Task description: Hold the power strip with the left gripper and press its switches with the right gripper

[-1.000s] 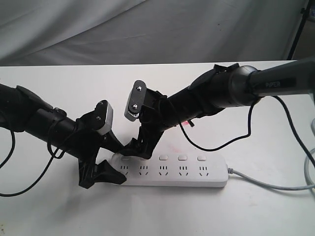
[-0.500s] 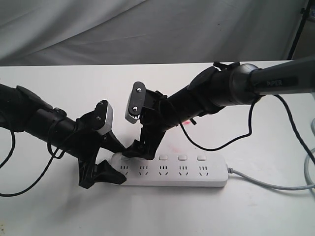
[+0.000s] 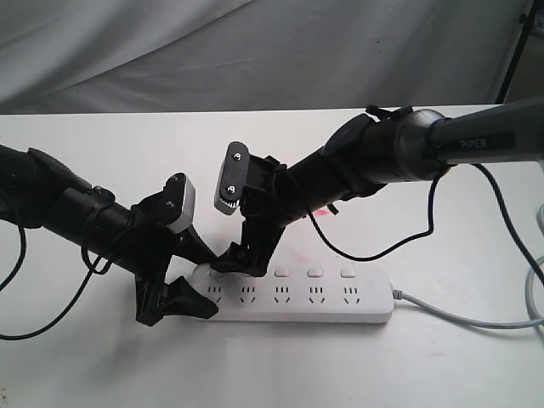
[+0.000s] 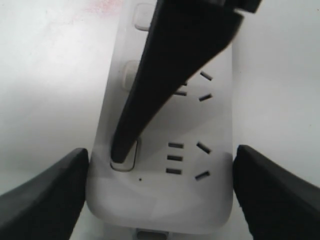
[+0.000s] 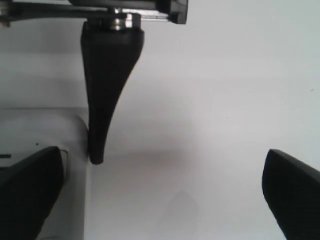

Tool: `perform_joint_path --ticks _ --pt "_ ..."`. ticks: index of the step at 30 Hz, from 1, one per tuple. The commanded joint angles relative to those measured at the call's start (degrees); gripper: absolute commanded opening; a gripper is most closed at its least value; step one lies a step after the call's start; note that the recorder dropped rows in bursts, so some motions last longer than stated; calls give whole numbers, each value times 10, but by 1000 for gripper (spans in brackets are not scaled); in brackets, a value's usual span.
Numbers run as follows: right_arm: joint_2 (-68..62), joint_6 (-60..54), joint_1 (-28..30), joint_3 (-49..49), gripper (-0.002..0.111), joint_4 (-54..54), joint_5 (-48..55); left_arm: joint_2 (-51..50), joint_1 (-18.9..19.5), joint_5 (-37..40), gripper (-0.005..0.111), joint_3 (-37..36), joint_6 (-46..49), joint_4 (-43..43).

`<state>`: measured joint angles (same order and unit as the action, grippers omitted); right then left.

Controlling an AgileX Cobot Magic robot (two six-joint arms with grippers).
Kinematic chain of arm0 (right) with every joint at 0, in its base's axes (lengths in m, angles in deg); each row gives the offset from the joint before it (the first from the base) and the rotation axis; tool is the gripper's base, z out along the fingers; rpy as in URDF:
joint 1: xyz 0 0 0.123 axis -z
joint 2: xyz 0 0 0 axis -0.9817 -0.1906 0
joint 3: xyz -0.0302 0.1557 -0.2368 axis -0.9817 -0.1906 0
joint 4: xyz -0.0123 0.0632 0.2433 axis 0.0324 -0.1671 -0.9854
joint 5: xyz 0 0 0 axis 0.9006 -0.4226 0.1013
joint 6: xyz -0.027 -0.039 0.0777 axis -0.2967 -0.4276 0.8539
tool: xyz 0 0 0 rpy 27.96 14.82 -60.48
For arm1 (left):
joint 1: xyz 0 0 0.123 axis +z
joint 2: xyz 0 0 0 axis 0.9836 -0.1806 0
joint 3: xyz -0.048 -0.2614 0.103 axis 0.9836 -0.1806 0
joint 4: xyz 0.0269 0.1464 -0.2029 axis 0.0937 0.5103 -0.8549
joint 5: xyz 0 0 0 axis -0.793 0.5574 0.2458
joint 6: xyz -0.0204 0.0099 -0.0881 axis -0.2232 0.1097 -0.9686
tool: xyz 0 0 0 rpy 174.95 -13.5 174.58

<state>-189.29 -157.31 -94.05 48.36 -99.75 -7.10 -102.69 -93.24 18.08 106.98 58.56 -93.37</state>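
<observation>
The white power strip [image 3: 340, 306] lies flat on the white table, its grey cord [image 3: 463, 320] leaving to the right. My left gripper [image 3: 189, 279] is shut on the strip's left end; in the left wrist view both black fingers [image 4: 45, 195] press the sides of the strip [image 4: 160, 190]. My right gripper [image 3: 242, 259] stands open over the left part of the switches [image 3: 314, 272]. One of its fingers [image 4: 165, 70] has its tip on the switch nearest the held end [image 4: 126, 161]. In the right wrist view the right gripper [image 5: 162, 195] spans bare table, with the strip [image 5: 40, 130] at one side.
A grey cloth [image 3: 255, 51] hangs behind the table. A black stand leg [image 3: 513, 51] shows at the top right. Loose black cables [image 3: 374, 248] droop from the right arm onto the table, and a faint pink smear [image 3: 293, 252] lies behind the strip.
The right arm has edged slightly to the left while its finger stays on the end switch. The left gripper and the strip have not moved.
</observation>
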Motion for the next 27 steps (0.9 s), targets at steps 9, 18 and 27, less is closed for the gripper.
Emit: perform_joint_path --ticks 9,18,27 --pt "-31 7 -17 -4 104 80 -32 -2 -3 -3 44 0 2 -4" --pt "-21 9 -17 -4 104 60 -20 -2 -3 -3 44 0 2 -4" --pt "51 23 -16 -4 104 25 10 -2 -3 -3 44 0 2 -4"
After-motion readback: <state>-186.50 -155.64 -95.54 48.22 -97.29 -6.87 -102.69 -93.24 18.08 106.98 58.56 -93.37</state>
